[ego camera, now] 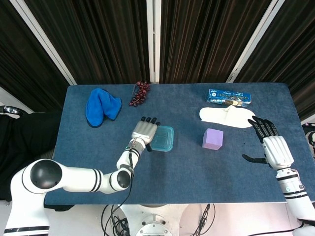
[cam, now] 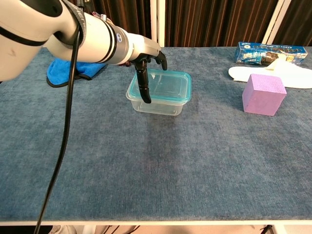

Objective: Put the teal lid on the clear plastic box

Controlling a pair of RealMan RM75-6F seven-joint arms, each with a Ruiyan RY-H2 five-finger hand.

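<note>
2 light plastic parts make up the job: the teal lid now lies on the clear box, shifted a little to the right, near the middle of the table. Both look thin, stiff and a little slippery, so pressing down at the rim and corners should seat the lid best. The left hand has its fingers spread over the lid's left edge, holding the lid between thumb and fingers. The right hand hovers open, well apart.
</note>
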